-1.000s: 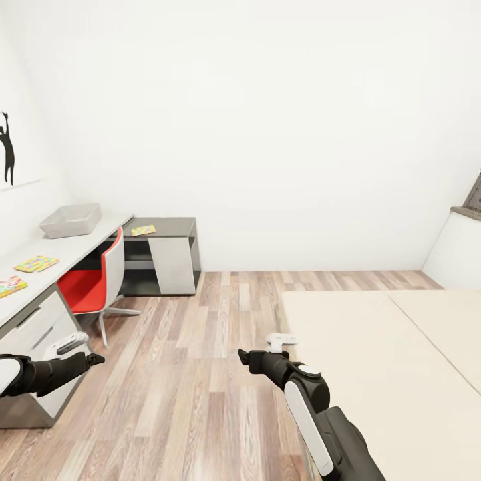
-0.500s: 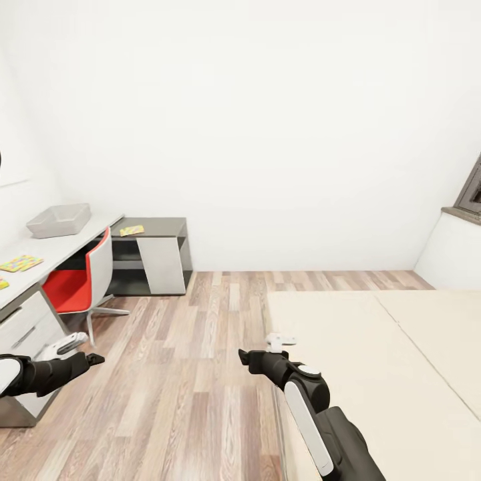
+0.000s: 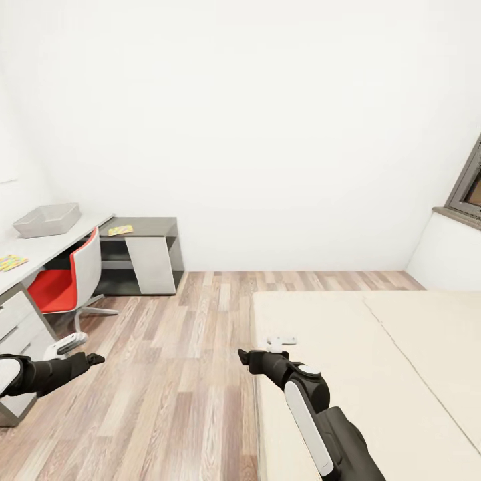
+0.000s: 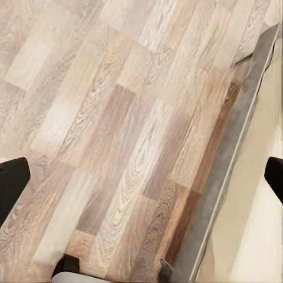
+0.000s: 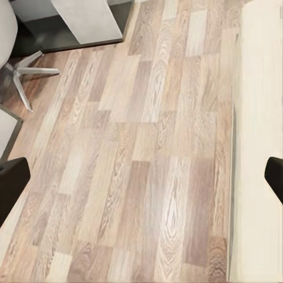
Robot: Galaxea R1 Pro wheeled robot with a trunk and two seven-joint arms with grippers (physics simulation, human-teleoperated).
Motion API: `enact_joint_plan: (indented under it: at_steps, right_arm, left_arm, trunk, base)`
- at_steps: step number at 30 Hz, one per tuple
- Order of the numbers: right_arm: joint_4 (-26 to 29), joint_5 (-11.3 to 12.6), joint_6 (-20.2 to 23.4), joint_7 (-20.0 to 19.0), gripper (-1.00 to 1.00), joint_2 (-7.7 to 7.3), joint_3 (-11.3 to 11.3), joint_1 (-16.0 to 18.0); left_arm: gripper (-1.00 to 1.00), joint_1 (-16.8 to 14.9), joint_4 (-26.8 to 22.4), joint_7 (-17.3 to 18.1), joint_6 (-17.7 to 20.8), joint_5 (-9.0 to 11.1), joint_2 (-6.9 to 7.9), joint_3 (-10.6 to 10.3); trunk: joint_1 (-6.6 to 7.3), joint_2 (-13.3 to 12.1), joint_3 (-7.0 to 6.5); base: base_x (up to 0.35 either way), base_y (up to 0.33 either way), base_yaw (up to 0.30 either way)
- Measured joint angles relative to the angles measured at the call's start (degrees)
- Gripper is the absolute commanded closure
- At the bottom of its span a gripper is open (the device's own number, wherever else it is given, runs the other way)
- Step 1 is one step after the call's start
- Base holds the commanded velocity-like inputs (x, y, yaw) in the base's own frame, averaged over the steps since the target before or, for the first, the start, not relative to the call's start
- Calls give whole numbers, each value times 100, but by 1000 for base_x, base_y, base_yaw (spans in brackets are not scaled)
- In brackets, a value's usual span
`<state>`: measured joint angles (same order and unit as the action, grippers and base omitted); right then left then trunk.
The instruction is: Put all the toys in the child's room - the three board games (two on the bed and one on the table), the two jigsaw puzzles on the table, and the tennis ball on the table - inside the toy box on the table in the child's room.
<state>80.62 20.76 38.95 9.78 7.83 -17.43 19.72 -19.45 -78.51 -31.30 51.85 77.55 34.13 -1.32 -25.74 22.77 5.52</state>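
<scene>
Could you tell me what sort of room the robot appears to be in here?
Probably a child's bedroom: a wide beige bed at the right, a long desk with a red chair at the left, and a colourful jigsaw puzzle on the desk.

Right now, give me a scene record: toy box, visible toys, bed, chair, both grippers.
toy box: on the table, far end, contents not visible
jigsaw puzzle: flat on table, near end, partly cut by frame edge
flat colourful item: on low dark side unit, type unclear
bed: bare mattress, no games in view
red chair: tucked at table
left gripper: open, empty, over floor
right gripper: open, empty, over floor by bed edge
</scene>
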Motion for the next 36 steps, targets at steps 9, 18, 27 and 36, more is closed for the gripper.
enact_joint_plan:
  at_steps: [9,18,27,36]
  right_arm:
    - [-6,0,0,2,-100,0,0,0]
    - [1,0,0,-2,-100,0,0,0]
    - [3,0,0,-2,-100,0,-4,0]
    - [8,0,0,-2,-100,0,-9,0]
  left_arm:
    - [-100,0,0,1,0,0,0,0]
    - [-100,0,0,0,0,0,0,0]
    - [-100,0,0,0,0,0,0,0]
    - [-100,0,0,4,0,0,0,0]
  trunk:
    - [0,0,0]
    - [0,0,0]
    - [0,0,0]
    - [0,0,0]
  base:
    - [0,-296,0]
    - [0,-296,0]
    - [0,-296,0]
    - [0,-296,0]
